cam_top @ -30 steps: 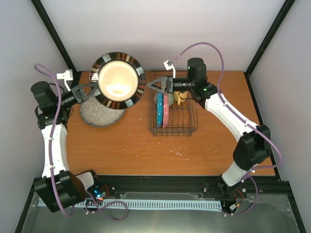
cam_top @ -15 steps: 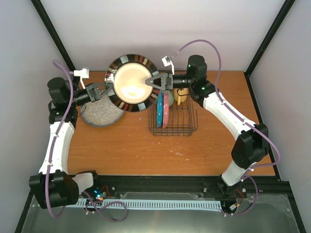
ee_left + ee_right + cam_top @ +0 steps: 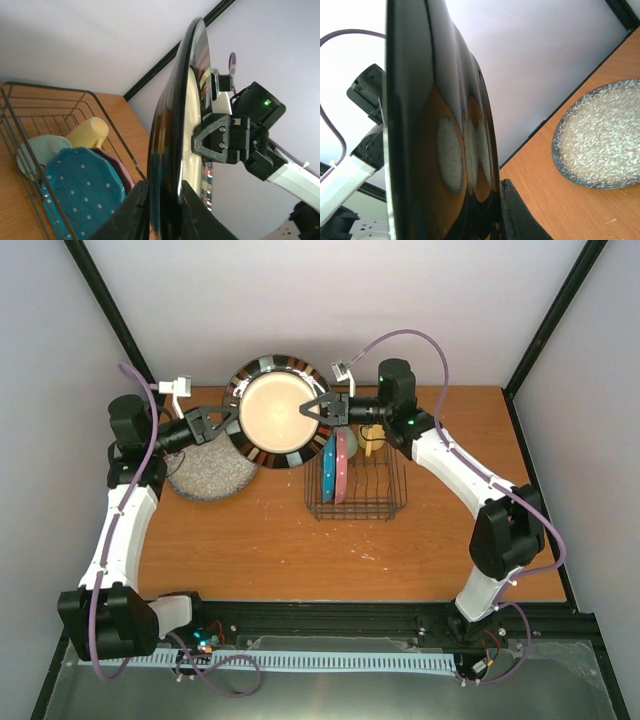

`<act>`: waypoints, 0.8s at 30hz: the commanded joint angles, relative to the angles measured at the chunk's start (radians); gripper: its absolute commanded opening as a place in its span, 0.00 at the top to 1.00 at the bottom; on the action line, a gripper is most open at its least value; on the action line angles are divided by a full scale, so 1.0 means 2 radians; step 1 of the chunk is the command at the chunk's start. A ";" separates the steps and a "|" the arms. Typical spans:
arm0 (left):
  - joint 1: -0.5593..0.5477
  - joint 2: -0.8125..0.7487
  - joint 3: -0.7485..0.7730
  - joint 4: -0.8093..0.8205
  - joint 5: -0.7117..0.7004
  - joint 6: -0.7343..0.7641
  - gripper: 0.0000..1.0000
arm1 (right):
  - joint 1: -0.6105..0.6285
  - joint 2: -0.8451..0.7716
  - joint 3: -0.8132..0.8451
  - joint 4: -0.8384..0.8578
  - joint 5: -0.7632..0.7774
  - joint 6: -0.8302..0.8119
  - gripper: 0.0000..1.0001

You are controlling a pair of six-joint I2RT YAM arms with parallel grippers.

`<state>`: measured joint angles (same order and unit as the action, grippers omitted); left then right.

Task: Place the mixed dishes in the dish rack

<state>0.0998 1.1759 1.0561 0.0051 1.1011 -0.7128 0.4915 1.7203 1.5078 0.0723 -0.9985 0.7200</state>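
Note:
A plate with a cream centre and a dark patterned rim (image 3: 280, 412) hangs on edge in the air, just left of the dish rack (image 3: 400, 483). My left gripper (image 3: 232, 416) is shut on its left rim, with a finger on each face (image 3: 165, 210). My right gripper (image 3: 318, 408) is shut on the opposite rim; only one of its fingers (image 3: 517, 215) shows beside the glossy back (image 3: 435, 125). In the rack stand a blue dotted plate (image 3: 328, 468) and a pink-red dotted plate (image 3: 341, 468), with a pale green bowl (image 3: 42, 150) and a yellow mug (image 3: 90, 132) behind. The grey speckled plate (image 3: 205, 475) lies flat on the table under the left arm.
The wooden table (image 3: 260, 540) ends at a dark frame along its near edge. White walls close the back and both sides. The rack's right-hand slots (image 3: 380, 485) hold nothing.
The left arm carried the dark-rimmed plate to the right, up to the rack. The right gripper met it and closed on its right rim.

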 commanded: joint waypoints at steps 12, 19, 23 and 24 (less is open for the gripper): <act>-0.003 -0.005 0.089 -0.156 -0.181 0.107 0.00 | -0.008 -0.073 -0.007 -0.001 0.053 -0.007 0.97; -0.003 -0.044 0.091 -0.168 -0.329 0.137 0.00 | -0.013 -0.124 0.022 -0.161 0.257 -0.123 0.97; -0.003 -0.040 0.088 -0.186 -0.365 0.159 0.00 | -0.015 -0.174 0.008 -0.203 0.397 -0.169 0.97; -0.003 -0.039 0.086 -0.187 -0.370 0.161 0.00 | -0.017 -0.192 -0.007 -0.199 0.424 -0.174 0.97</act>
<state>0.0986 1.1000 1.1999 -0.3218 0.4870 -0.4583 0.4751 1.4979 1.4799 -0.3481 -0.4713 0.4911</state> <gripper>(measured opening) 0.994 0.125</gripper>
